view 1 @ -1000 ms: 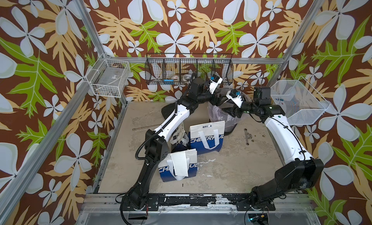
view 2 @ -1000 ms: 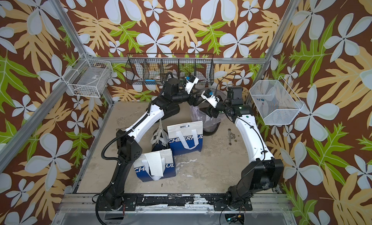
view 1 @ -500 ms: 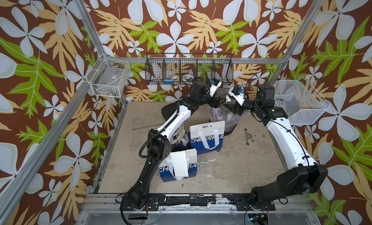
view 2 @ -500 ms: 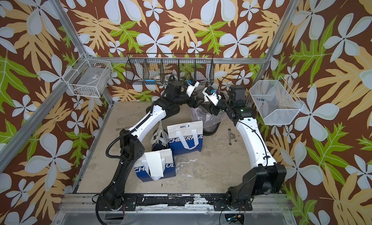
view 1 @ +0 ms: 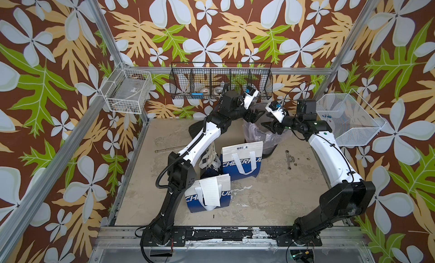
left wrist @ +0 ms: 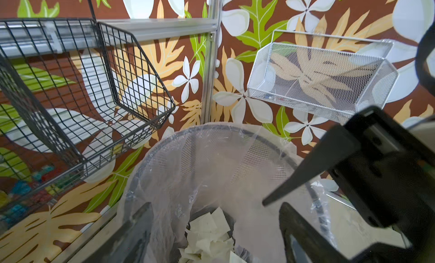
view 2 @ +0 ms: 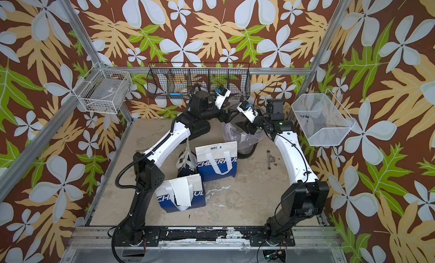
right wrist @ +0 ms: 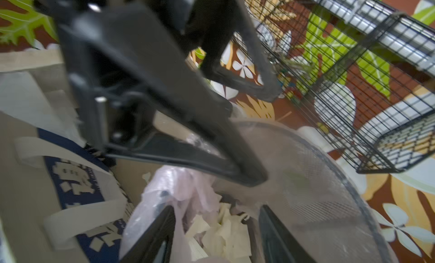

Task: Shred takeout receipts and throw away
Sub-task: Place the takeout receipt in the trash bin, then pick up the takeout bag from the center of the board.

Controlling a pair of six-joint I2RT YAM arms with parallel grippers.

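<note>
One thin white rectangular paper receipt [view 1: 210, 194] with faint printed lines lies whole, draped over the blue-and-white bag [view 1: 224, 199] at 7 o'clock on the table [view 1: 270, 191]. Torn white paper scraps [left wrist: 207, 238] lie heaped inside the plastic-lined mesh bin [left wrist: 211, 156] at 1 o'clock.

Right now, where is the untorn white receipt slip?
In both top views the receipt lies draped over the front of the nearest blue-and-white bag, beside the left arm's elbow, well forward of the lined bin at the back.
</note>
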